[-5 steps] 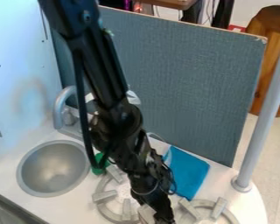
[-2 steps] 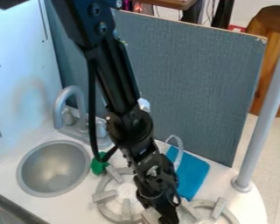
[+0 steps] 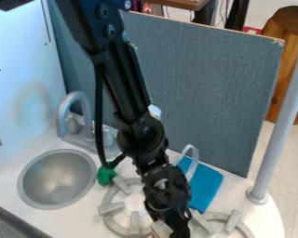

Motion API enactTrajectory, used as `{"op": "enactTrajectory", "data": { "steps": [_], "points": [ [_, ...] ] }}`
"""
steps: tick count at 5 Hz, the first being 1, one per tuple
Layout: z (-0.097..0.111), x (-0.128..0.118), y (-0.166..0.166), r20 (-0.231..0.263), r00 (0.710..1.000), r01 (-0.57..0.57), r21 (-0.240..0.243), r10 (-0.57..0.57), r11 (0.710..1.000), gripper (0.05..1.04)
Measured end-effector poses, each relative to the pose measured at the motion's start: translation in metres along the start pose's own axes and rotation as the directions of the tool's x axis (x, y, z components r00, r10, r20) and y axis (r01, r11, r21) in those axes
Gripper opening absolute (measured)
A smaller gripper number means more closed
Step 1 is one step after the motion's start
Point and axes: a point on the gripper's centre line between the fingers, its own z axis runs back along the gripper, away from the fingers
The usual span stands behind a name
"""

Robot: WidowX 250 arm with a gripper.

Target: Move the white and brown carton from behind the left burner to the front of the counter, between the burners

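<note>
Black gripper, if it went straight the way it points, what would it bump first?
The gripper points down, so probably the white counter between the burners, though I can't tell how far away that is.

Room over sink [image 3: 57, 179] — divider [image 3: 195, 83] behind, upright pole [image 3: 281, 123]

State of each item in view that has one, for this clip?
Gripper: low, over the stove burners.
Left burner: partly hidden by the arm.
Faucet: no visible water running.
Blue item: lying flat.
Green item: resting beside the sink.
Gray panel: upright.
</note>
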Motion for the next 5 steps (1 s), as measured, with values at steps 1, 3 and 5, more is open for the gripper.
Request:
{"op": "enactTrajectory", "data": {
  "steps": [1, 3, 5],
  "points": [
    [0.002, -0.007, -0.002, -0.021, 1.000, 0.019, -0.018, -0.020, 1.000, 1.010],
    [0.030, 0.015, -0.002, 0.017, 0.998, -0.051, -0.150, 0.055, 0.987, 1.010],
    [0.091, 0.041, -0.003, 0.112, 0.991, -0.046, -0.244, 0.075, 0.969, 1.009]
  ]
}}
